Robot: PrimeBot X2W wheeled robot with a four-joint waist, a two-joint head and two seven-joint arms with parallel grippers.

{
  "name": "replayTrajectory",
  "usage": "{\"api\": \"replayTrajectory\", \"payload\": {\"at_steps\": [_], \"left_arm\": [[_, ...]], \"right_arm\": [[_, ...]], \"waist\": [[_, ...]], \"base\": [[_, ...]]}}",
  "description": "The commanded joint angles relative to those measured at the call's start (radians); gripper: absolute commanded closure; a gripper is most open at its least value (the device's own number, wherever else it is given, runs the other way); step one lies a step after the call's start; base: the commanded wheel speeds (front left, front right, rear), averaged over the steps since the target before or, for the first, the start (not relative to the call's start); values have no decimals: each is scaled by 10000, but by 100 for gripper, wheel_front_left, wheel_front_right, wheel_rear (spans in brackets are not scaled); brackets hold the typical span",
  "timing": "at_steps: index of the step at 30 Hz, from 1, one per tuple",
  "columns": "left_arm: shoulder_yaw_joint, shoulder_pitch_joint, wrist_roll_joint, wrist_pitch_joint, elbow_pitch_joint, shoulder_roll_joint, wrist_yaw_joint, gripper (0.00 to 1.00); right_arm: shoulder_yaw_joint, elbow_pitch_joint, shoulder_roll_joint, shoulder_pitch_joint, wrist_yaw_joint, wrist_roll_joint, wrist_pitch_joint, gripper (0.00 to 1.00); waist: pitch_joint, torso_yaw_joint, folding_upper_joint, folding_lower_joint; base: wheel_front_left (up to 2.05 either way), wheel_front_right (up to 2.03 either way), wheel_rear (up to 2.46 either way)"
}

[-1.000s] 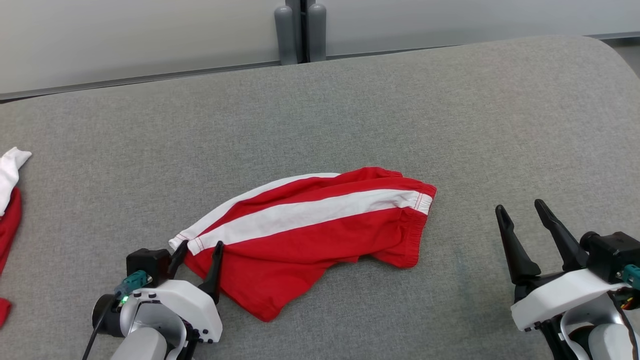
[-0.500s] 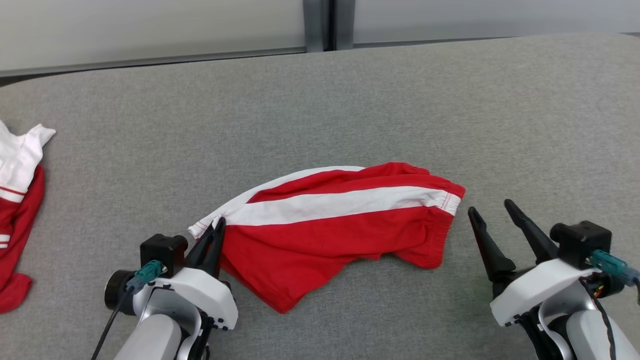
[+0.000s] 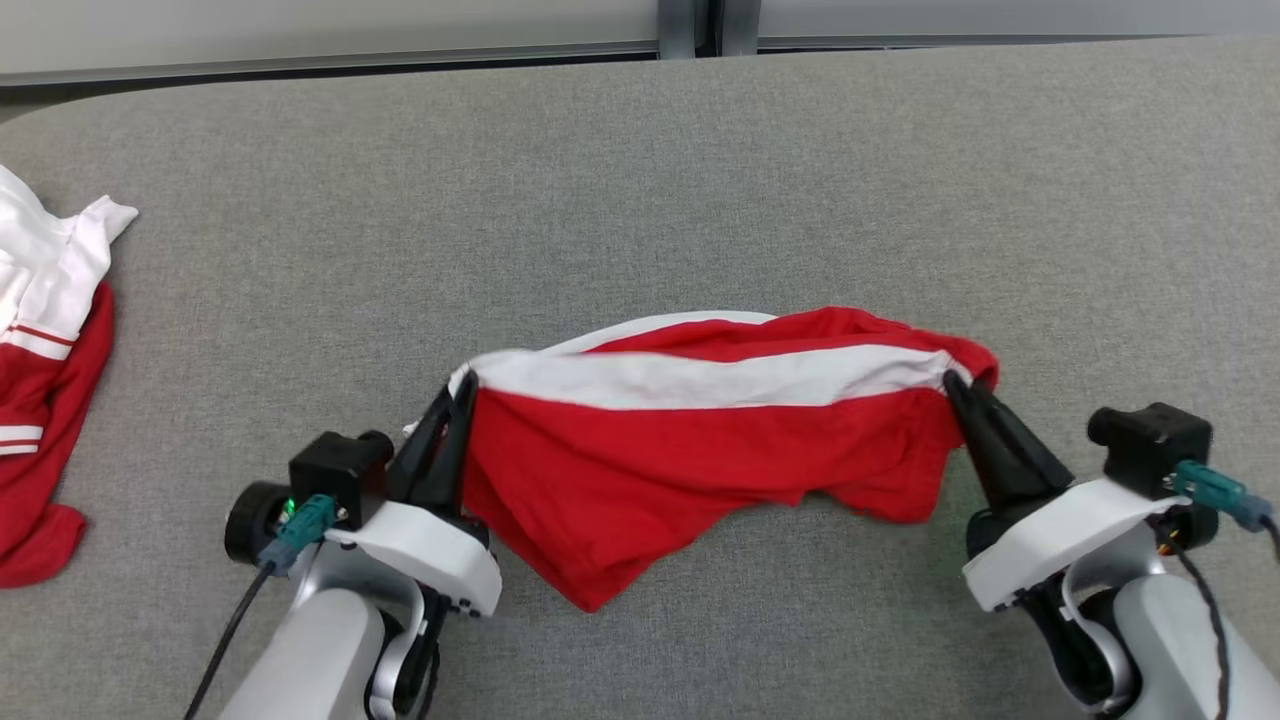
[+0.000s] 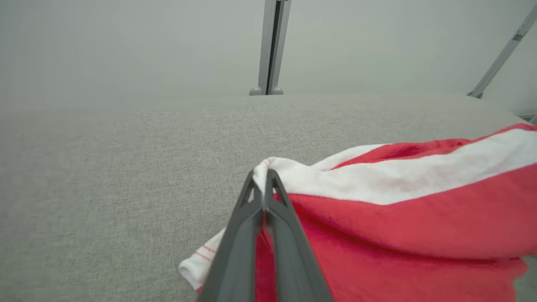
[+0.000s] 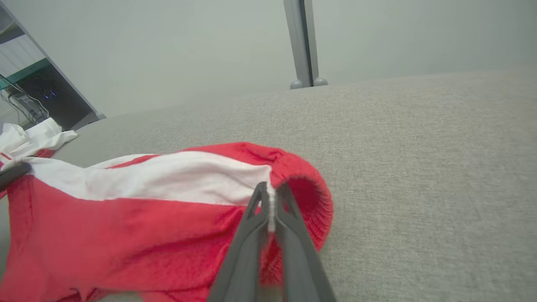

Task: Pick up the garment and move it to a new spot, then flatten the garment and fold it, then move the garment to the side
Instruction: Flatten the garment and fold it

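The garment (image 3: 690, 450) is a pair of red shorts with a white side stripe, stretched between both grippers on the grey table. My left gripper (image 3: 462, 388) is shut on its left, hem end; in the left wrist view the fingertips (image 4: 262, 179) pinch the white stripe of the shorts (image 4: 419, 218). My right gripper (image 3: 955, 385) is closing on the elastic waistband end, and the right wrist view shows that gripper (image 5: 268, 189) around the shorts (image 5: 138, 222) at the stripe's edge. The lower part of the cloth lies on the table.
A second red and white garment (image 3: 45, 350) lies at the table's left edge, also seen as that pile (image 5: 33, 138) in the right wrist view. The grey fabric table (image 3: 700, 180) stretches wide behind the shorts. A grey post (image 3: 700, 20) stands beyond its far edge.
The head camera has shifted. My left gripper closed on the hem end, then my right gripper moved in and began closing on the waistband. The shorts still lie mostly on the table between them.
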Motion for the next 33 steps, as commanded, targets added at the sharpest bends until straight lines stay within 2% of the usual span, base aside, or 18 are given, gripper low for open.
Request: {"api": "replayTrajectory", "payload": {"at_steps": [1, 6, 11, 21, 28, 33], "left_arm": [[88, -274, 125, -185, -232, 121, 102, 100], [270, -411, 447, -505, -1307, 347, 407, 100], [419, -686, 904, -466, -3203, 685, 825, 100], [441, -1623, 1427, 256, -5776, 889, 1195, 100], [395, -2059, 1332, 566, -6049, 822, 1163, 100], [320, -2726, 1001, 568, -5465, 583, 871, 100]], "right_arm": [[-89, -137, -177, -120, 1, 135, -267, 100], [-229, -909, -546, -259, 1, 381, -810, 100], [-568, -2319, -1069, -523, 1, 299, -1093, 100], [-1746, -4850, -1421, -568, 1, -320, -436, 100], [-2068, -5339, -1336, -523, 1, -331, 29, 100], [-2131, -5147, -1286, -953, 1, -131, 208, 100]], "waist": [[-20, 3, 0, 0], [-253, -155, 0, 0], [-711, -419, 0, 0], [-1411, -813, 0, 0], [-1634, -980, 0, 0], [-1406, -934, 0, 0]], "base": [[0, 0, 0], [0, 0, 0], [0, 0, 0], [0, 0, 0], [0, 0, 0], [0, 0, 0]]}}
